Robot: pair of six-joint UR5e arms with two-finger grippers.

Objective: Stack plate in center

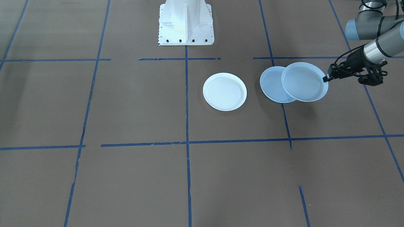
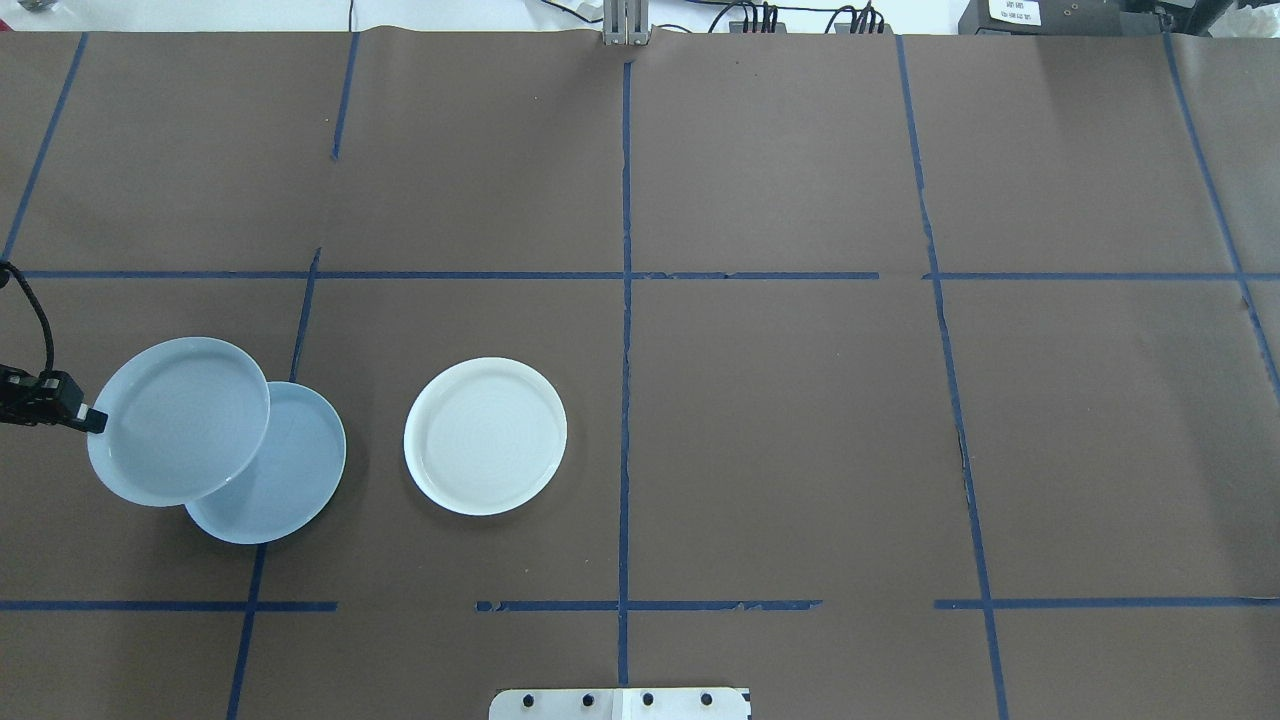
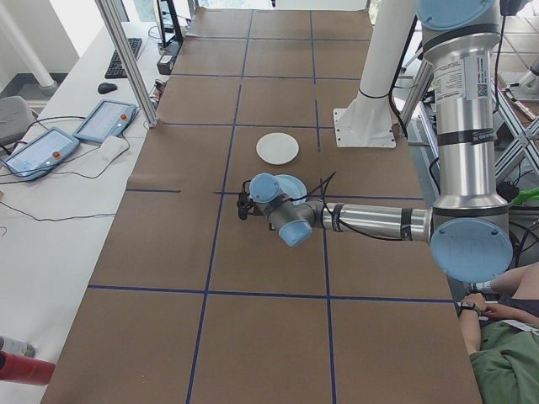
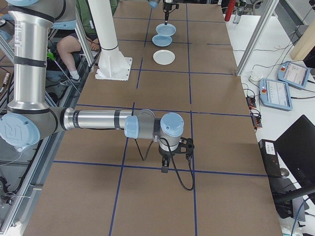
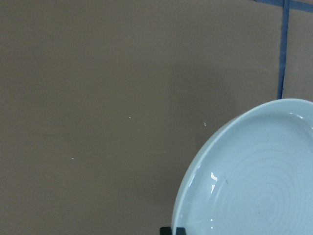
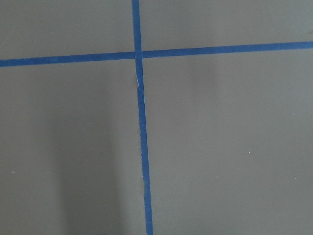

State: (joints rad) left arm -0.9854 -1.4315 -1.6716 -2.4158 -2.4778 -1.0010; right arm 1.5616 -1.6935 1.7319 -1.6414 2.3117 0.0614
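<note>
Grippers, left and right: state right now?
Left gripper: shut on the ringed plate, held at its rim.
Right gripper: cannot tell; seen only from the side.

A brown paper sheet (image 2: 780,430) covered the tabletop, marked into large squares by blue tape lines (image 2: 626,300). A white mounting base (image 1: 186,23) stood bolted at one long edge. Along the other long edge, on a white side bench (image 3: 50,194), lay two tablet-like pendants (image 3: 105,120) with cables, a keyboard (image 3: 128,57) and a mouse (image 3: 107,87). Aluminium frame posts (image 3: 126,59) rose at the corners. A seated person (image 3: 505,337) in green showed at the edge.
</note>
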